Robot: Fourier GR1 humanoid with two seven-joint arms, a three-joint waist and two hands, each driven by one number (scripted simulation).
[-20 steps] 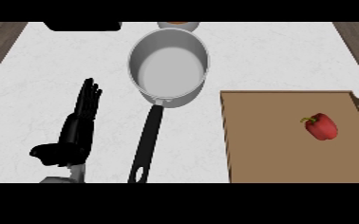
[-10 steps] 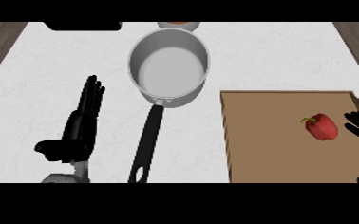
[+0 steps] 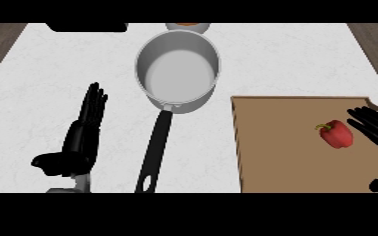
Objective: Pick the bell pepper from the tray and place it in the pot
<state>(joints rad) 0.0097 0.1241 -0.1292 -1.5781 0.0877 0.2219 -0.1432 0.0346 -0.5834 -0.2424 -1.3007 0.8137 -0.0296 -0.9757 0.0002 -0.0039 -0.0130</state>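
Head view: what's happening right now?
The right hand shows at the view's right edge, fingers straight, close beside the red bell pepper, which lies on the brown tray, not yet grasped. The pot is empty. The left hand rests open left of the pot's handle.

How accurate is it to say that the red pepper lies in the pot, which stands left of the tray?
Not quite: the head view shows the pepper lying on the tray, not in the pot. The pot does stand left of the tray.

Right hand (image 3: 363, 118) is mostly cut off at the right edge.
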